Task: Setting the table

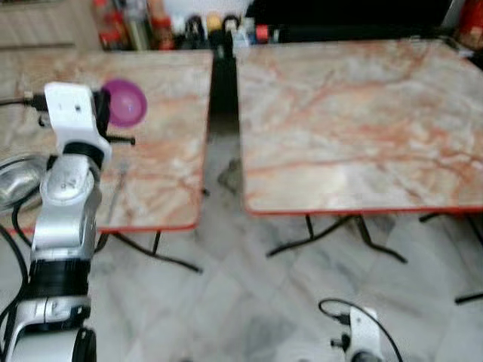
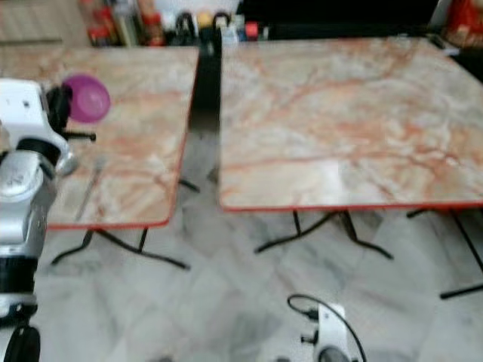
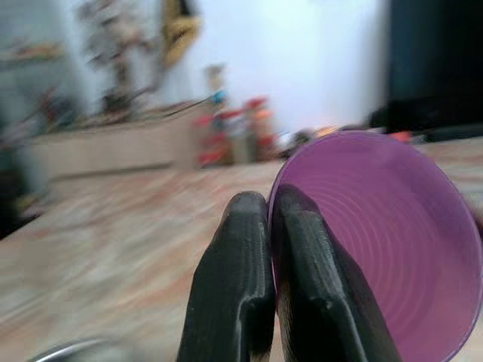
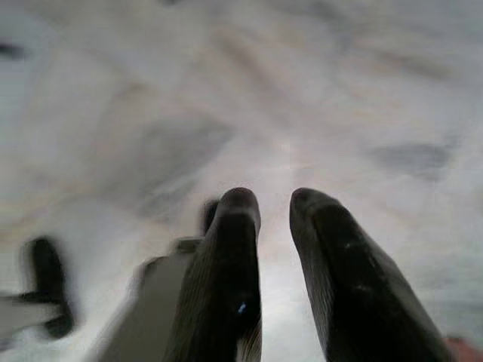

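A purple plastic bowl [image 1: 126, 102] hangs over the left marble table [image 1: 170, 162], held by its rim. My left gripper [image 3: 270, 207] is shut on that rim, one finger inside the purple bowl [image 3: 377, 241] and one outside. The left arm [image 1: 68, 188] is raised at the left of the eye views. A thin metal utensil [image 1: 117, 192] lies on the left table near its front edge. The right marble table [image 1: 355, 128] is bare. My right gripper [image 4: 275, 204] hangs low over the floor, its fingers slightly apart with nothing between them.
A shiny metal dish [image 1: 15, 181] sits at the far left edge. Bottles and jars [image 1: 151, 26] line the back. A dark gap [image 1: 224, 90] separates the two tables. Black table legs [image 1: 332, 234] stand on the pale marble floor [image 1: 241, 302]. The right wrist [image 1: 362, 335] shows low.
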